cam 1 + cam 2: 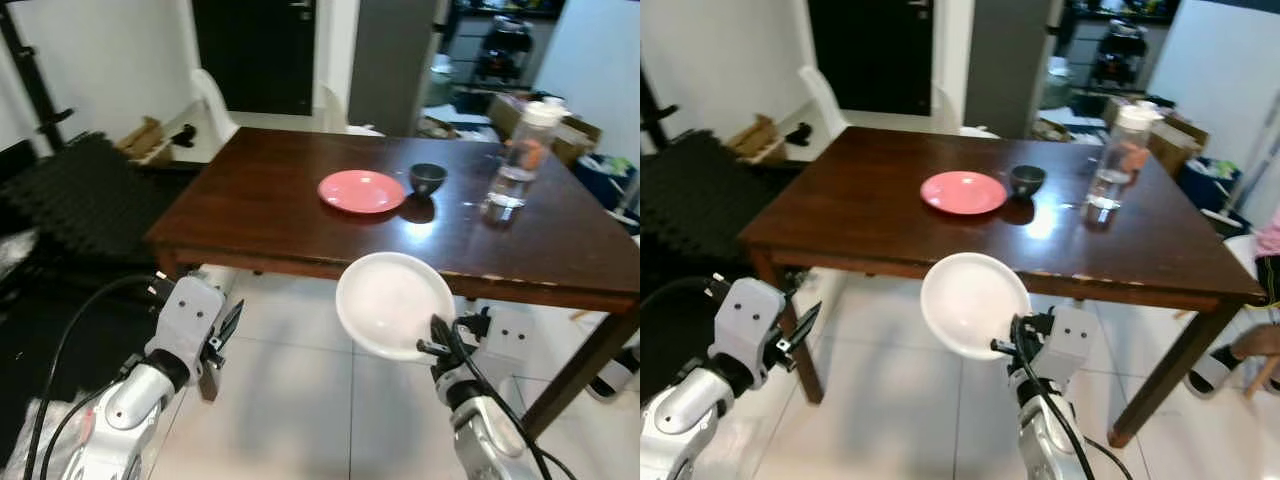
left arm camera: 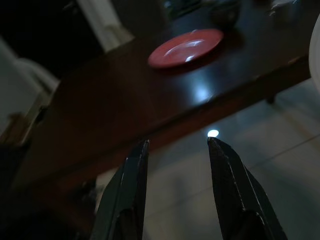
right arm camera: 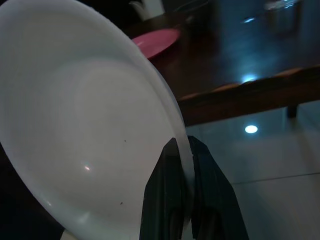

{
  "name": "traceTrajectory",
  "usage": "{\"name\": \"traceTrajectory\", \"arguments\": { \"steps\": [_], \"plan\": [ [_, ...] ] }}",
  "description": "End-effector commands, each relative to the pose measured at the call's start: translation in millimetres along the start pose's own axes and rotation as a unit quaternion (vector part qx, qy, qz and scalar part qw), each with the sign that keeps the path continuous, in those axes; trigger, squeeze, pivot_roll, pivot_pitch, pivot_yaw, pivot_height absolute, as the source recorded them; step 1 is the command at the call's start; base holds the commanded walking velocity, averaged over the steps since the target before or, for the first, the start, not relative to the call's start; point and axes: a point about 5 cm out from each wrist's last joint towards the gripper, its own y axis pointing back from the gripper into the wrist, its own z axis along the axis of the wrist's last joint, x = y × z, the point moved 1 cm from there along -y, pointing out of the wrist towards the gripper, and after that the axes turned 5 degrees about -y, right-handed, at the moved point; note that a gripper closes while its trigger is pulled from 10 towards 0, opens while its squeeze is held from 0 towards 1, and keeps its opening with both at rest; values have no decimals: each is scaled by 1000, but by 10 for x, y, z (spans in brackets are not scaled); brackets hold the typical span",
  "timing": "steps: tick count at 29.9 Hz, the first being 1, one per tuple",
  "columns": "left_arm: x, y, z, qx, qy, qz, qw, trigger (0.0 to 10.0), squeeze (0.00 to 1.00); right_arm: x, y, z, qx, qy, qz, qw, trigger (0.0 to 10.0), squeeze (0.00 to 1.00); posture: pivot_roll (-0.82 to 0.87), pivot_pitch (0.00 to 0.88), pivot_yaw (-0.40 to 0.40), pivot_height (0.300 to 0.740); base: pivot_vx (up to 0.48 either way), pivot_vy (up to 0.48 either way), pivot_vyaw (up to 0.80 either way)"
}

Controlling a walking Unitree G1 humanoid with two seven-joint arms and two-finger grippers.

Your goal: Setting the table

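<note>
A white plate (image 1: 394,303) is held tilted in front of the table's near edge, my right gripper (image 3: 184,165) shut on its rim. On the dark wooden table (image 1: 260,210) lie a pink plate (image 1: 361,190) and, just right of it, a small dark bowl (image 1: 428,177). My left gripper (image 2: 176,145) hangs low at the left, below the table's near corner, open and empty; its fingers (image 1: 228,325) point toward the table.
A clear water bottle (image 1: 520,160) stands on the table's right side. A white chair (image 1: 215,105) stands beyond the far left corner, black foam mats (image 1: 80,190) lie left. Boxes and clutter (image 1: 575,135) sit at the right. Pale tiled floor (image 1: 290,380) runs under the table.
</note>
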Motion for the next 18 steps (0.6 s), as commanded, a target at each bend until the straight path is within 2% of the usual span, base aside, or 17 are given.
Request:
{"name": "traceTrajectory", "arguments": {
  "steps": [1,18],
  "plan": [
    [-60,8,-19,0,2,-7,1000,10000,0,-52,25,-4,1,3,-8,1000,10000,0,48,112,76,740,480,0,-544],
    [-57,-4,-25,0,2,-3,1000,10000,0,-5,17,22,-3,14,4,1000,10000,0,43,115,75,740,480,0,0]
  ]
}}
